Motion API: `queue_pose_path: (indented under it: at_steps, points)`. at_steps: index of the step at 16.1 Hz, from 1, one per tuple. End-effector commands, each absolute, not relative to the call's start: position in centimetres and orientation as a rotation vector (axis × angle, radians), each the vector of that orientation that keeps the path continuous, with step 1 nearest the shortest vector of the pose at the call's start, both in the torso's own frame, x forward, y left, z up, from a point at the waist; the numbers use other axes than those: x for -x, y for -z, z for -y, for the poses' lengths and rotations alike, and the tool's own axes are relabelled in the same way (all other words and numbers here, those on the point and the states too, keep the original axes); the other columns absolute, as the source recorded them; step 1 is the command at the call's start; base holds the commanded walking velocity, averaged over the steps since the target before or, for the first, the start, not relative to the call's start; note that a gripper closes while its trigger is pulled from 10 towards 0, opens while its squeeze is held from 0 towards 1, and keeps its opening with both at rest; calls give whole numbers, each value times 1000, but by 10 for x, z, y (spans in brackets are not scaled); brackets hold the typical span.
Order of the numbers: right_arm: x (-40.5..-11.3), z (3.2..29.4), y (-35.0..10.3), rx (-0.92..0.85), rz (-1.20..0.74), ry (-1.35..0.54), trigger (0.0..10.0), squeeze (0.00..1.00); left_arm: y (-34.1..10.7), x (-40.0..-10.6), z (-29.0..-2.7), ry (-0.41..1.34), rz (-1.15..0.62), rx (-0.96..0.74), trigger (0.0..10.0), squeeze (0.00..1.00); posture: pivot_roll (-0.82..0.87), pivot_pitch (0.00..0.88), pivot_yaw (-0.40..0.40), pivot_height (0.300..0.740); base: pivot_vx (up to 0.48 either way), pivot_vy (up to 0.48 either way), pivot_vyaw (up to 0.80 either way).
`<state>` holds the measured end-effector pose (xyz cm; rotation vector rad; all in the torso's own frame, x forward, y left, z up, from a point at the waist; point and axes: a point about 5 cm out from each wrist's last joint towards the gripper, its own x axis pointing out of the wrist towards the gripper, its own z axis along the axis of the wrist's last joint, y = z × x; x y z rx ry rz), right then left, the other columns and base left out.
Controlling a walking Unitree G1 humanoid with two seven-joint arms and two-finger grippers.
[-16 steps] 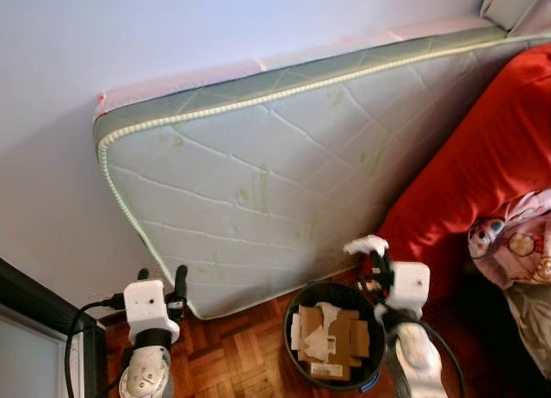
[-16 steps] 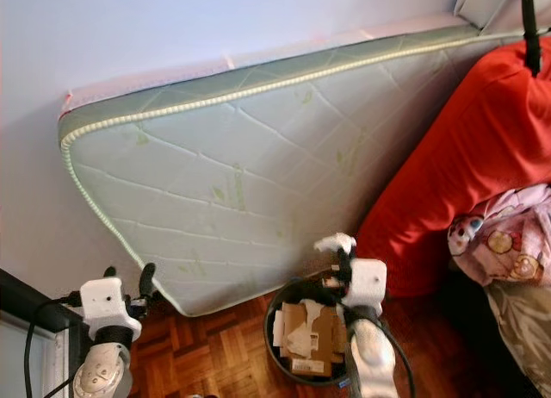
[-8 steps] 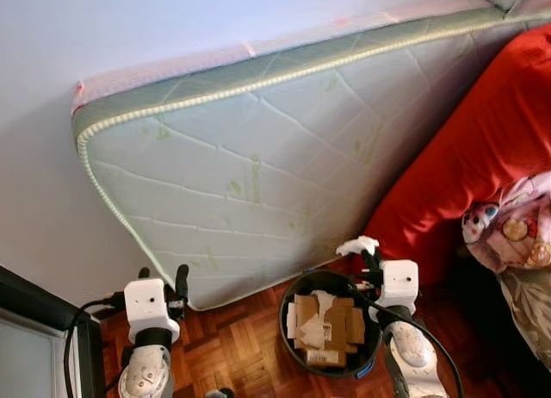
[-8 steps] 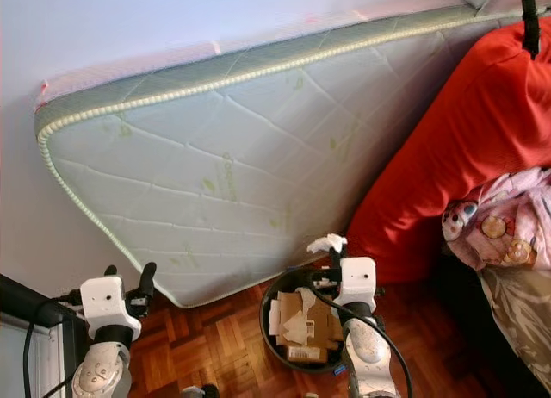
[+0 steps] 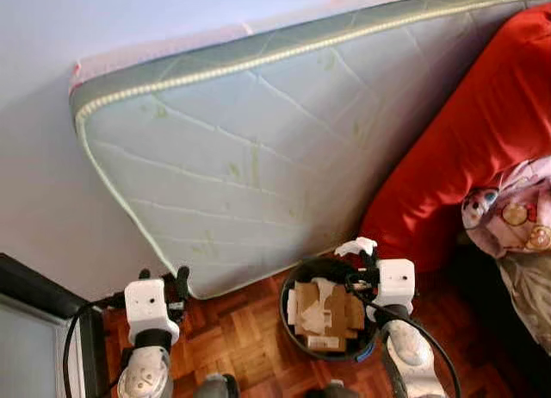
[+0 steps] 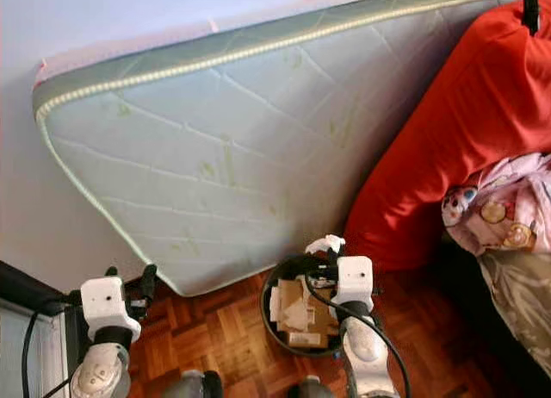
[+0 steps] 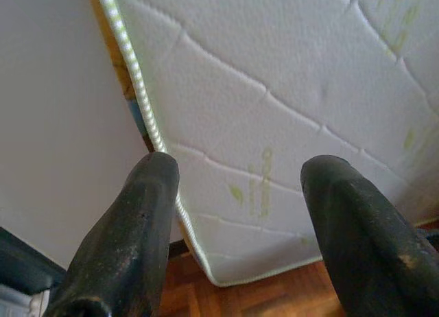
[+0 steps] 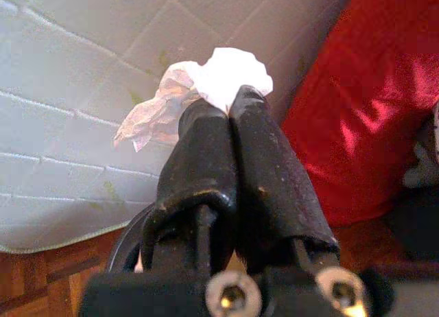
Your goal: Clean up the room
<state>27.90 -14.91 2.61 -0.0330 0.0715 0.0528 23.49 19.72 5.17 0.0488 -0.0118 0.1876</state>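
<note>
The right gripper (image 8: 230,104) has its jaws pressed fully together on a crumpled white tissue (image 8: 206,90), which sticks out past the fingertips. In the head views this gripper hangs just above the far right rim of a round black waste bin (image 5: 291,322) that stands on the parquet floor (image 5: 232,338) and holds pieces of brown cardboard (image 5: 323,310) and some white paper. The left gripper (image 7: 236,193) is on the left, well apart from the bin, with its jaws wide open and nothing between them; it points at the white quilted mattress (image 5: 258,148) that leans on the far wall (image 5: 52,36). A red cushion (image 5: 482,148) lies to the right of the mattress, with a pink printed cloth (image 5: 508,221) against it.
</note>
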Motion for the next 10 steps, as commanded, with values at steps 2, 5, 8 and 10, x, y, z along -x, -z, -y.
queue_pose_path:
  at_steps: [2,5,8,10]
  points:
    - [-275,147,-24,28,-76,-56,10000,0,-50,-231,-197,-176,-8,-58,10000,0,8,220,-7,667,0,0,0]
    - [-277,146,-24,30,-78,-60,10000,0,-50,-230,-197,-176,-11,-62,10000,0,12,223,-6,667,0,0,0]
    - [-280,143,-21,44,-124,-69,10000,0,-51,-230,-198,-175,-12,-64,10000,0,14,225,-3,657,0,0,0]
    - [-280,140,-23,31,-97,-80,10000,0,-51,-231,-197,-172,-14,-63,10000,0,14,227,-1,647,0,0,0]
